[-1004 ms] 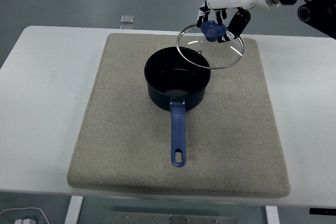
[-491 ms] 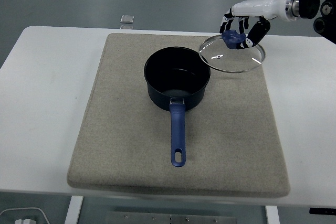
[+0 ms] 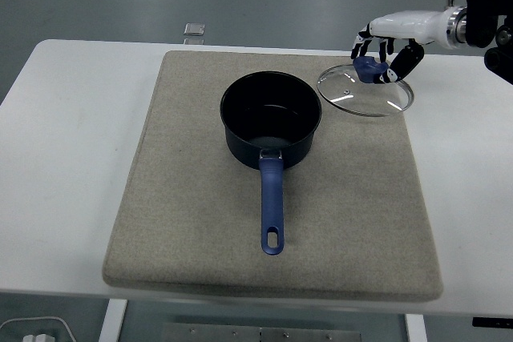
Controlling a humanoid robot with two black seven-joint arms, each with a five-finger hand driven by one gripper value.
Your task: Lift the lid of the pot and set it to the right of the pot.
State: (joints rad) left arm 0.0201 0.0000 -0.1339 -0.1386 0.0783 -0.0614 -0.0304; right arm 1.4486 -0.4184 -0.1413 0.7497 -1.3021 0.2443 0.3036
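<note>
While the white bench stretches bare at the left of the head view, a beige mat covers most of its middle, with a small clear object sitting just past the mat's far edge. At the mat's centre stands a dark blue pot, uncovered, its interior dark and its blue handle pointing toward the bench's near edge, a hanging hole at the tip. To the right of the pot, at the mat's far right corner, a glass lid with a metal rim is tilted, its near side raised; whether its far edge touches the mat cannot be told. Light glints off the glass in short white streaks. The lid's blue knob is gripped from above by the right hand, white-backed with black fingers curled closed around the knob. Its black arm enters from the upper right edge, above the bench's far right side.
</note>
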